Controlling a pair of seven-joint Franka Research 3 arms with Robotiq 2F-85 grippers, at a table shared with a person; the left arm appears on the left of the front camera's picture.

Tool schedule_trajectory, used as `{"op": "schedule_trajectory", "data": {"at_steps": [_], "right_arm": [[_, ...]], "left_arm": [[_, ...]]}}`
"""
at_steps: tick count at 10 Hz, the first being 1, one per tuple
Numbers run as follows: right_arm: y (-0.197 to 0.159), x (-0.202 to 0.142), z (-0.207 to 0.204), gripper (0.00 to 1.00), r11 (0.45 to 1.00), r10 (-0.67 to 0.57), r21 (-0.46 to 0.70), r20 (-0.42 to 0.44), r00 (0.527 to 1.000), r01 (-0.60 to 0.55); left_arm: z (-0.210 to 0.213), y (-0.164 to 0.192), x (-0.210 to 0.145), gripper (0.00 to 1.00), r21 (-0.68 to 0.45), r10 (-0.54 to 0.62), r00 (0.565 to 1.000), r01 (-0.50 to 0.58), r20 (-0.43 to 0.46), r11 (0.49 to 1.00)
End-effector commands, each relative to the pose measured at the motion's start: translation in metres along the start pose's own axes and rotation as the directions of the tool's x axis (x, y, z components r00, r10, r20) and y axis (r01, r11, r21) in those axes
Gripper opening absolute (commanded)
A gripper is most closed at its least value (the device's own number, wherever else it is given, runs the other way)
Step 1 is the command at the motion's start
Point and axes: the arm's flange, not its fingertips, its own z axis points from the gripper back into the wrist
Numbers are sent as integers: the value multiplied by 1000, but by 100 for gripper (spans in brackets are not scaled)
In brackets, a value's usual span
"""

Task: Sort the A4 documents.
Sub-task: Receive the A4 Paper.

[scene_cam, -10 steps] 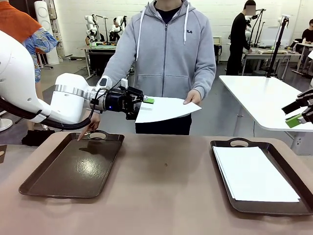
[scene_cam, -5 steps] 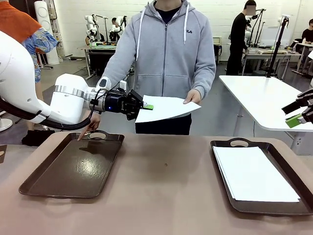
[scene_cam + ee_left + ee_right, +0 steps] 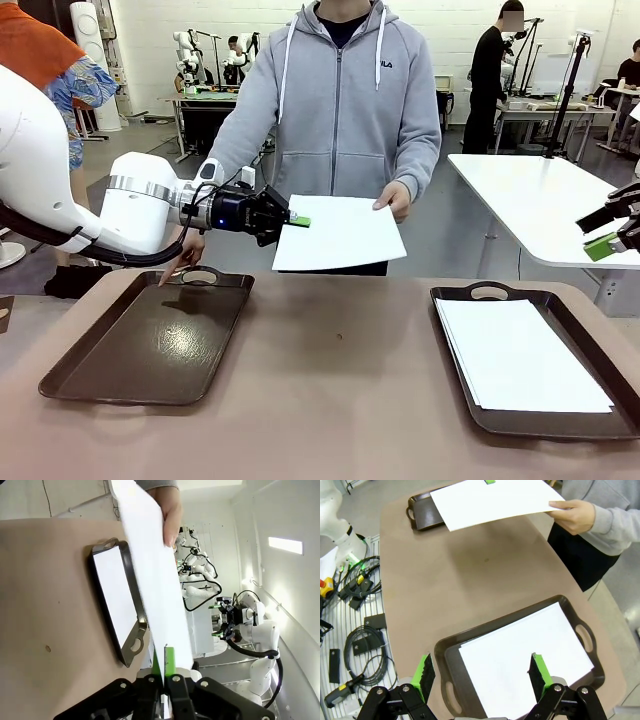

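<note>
I have the left hand (image 3: 298, 221) clenched on the near edge of a white sheet (image 3: 340, 233) held up in the air above the far side of the surface (image 3: 340, 370). In my left wrist view the two green pads (image 3: 170, 661) are pressed together with the paper's edge pinched between them. The person across from me grips the opposite edge of that same sheet with one hand (image 3: 396, 199), so the paper hangs between us, tilted down toward me. Their other hand (image 3: 182, 255) points a finger down at the rim of the dark tray (image 3: 150, 340) on my left, which has no paper in it.

My right hand (image 3: 481, 672) is released, its pads spread wide, and it hovers well above the second tray (image 3: 540, 355) on my right. A stack of white sheets (image 3: 520, 355) lies flat inside that tray, squared up and covering most of its floor. From the right wrist camera I see the stack directly below the spread fingers (image 3: 425, 671), apart from them.
</note>
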Motion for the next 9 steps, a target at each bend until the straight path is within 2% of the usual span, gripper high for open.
{"op": "schedule_trajectory", "data": {"at_steps": [1,2,3,9], "right_arm": [[1,0,-1,98,1000,-2,-3,-11,1000,2],[1,0,-1,98,1000,-2,-3,-11,1000,2],[1,0,-1,98,1000,-2,-3,-11,1000,2],[1,0,-1,98,1000,-2,-3,-11,1000,2]], "left_arm": [[0,-3,-2,0,1,5,1000,-5,3,1000],[2,-6,-6,0,-35,-31,999,31,-17,999],[0,0,0,0,0,0,1000,0,0,1000],[0,0,0,0,0,0,1000,0,0,1000]]}}
